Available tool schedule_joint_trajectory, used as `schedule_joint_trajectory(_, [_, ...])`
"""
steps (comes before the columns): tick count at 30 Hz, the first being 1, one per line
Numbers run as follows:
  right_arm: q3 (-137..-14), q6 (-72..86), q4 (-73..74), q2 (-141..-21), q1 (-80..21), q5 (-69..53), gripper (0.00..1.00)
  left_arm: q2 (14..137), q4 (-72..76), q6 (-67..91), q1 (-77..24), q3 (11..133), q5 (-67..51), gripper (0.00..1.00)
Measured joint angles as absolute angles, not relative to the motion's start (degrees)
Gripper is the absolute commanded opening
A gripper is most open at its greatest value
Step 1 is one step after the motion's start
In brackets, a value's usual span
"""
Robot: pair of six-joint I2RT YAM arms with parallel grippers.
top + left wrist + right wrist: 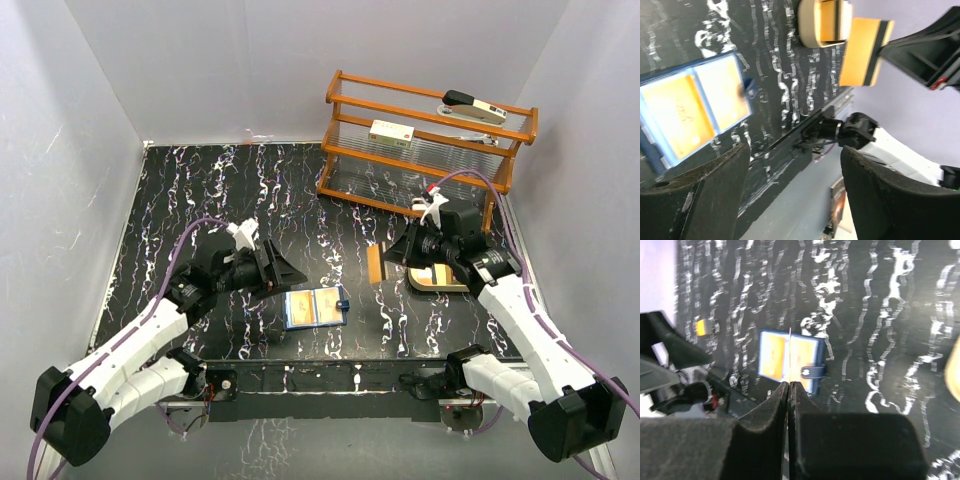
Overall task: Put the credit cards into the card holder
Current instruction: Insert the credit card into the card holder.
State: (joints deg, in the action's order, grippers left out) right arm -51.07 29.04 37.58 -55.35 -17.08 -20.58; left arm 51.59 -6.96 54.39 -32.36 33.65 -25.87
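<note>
**Left arm.** The arm reaches forward from its base at the near left. Its wrist is angled inward, towards the centre of the tabletop (200, 190). The left claw (285, 270) hangs well above the surface, just left of the card holder (314, 309). In the left wrist view its fingers (700, 200) are spread and nothing lies between them.

**Right arm.** The arm reaches forward from the near right, with its forearm passing over a beige tray (446, 287). Its wrist is turned to the left. The right claw (392, 258) is pressed together and pinches one orange credit card (375, 265) by its right-hand end. The card is clear of the tabletop, above and to the right of the card holder, and the two are apart. In the right wrist view the card shows edge-on as a thin pale line (790, 347) rising from the closed fingertips.

**Card holder.** It lies open and flat near the front centre of the tabletop, between the two claws. Both tan-orange pockets face up and the snap tab sticks out on its right side.

**Other items.**
- A second card (830, 20), also orange, lies in the tray.
- A wooden rack (430, 140) stands at the back right and carries a white box and a black-and-white stapler.
</note>
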Motion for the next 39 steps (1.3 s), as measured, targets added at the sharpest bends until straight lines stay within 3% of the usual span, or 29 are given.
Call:
schedule_joint_trajectory(8, [-45.25, 40.25, 21.08, -53.67, -19.33, -33.93, 0.00, 54.70, 8.84, 65.04, -32.36, 32.42, -31.88, 0.52])
schedule_joint_trajectory(26, [-39.46, 59.37, -4.91, -53.56, -27.22, -41.01, 0.00, 55.57, 26.87, 75.26, -32.36, 30.63, -35.81, 0.41])
schedule_joint_trajectory(28, [-39.46, 60.23, -6.15, -54.17, -28.10, -40.86, 0.00, 56.01, 27.68, 75.72, -32.36, 30.63, -36.16, 0.33])
schedule_joint_trajectory(30, [-39.42, 60.73, -6.90, -54.70, -28.82, -40.60, 0.00, 56.10, 28.01, 76.16, -32.36, 30.63, -36.32, 0.14])
schedule_joint_trajectory(33, [-38.28, 61.67, -8.16, -54.87, -30.04, -40.14, 0.00, 55.96, 28.62, 76.60, -32.36, 30.52, -36.32, 0.10])
schedule_joint_trajectory(36, [-37.60, 61.93, -8.80, -55.44, -31.22, -39.44, 0.00, 55.27, 28.51, 76.60, -32.36, 29.74, -36.16, 0.00])
schedule_joint_trajectory(39, [-37.58, 61.98, -9.08, -56.34, -31.86, -38.85, 0.00, 54.61, 28.40, 76.51, -32.27, 29.12, -35.86, 0.00])
